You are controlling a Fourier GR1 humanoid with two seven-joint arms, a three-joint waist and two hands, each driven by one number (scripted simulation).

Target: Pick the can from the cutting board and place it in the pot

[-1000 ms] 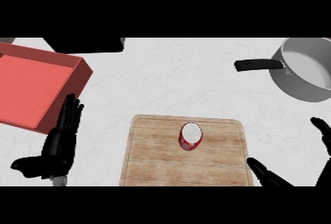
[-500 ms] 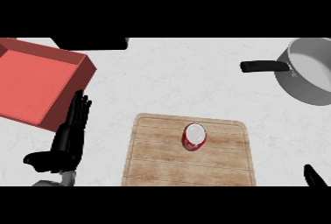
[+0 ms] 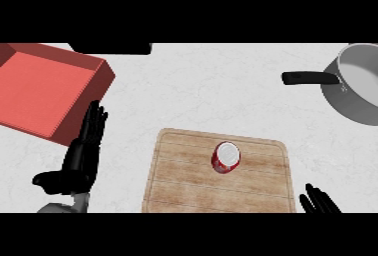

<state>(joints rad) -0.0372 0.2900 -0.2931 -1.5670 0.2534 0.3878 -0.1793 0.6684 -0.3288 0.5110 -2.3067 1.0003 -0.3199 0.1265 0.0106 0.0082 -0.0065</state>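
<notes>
I have the can standing upright on the cutting board, a little right of centre toward its far edge, untouched. My right hand shows only as fingertips at the view's lower edge, just off the board's near right corner, and I cannot tell how its fingers are set. My left hand rests left of the board, fingers straight and apart, holding nothing. The pot waits at the counter's far right edge, handle pointing left, so I judge the right hand suits the pick.

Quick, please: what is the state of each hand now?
Left hand: open, fingers straight, holding nothing.
Right hand: only fingertips show, holding nothing; open or shut cannot be told.
</notes>
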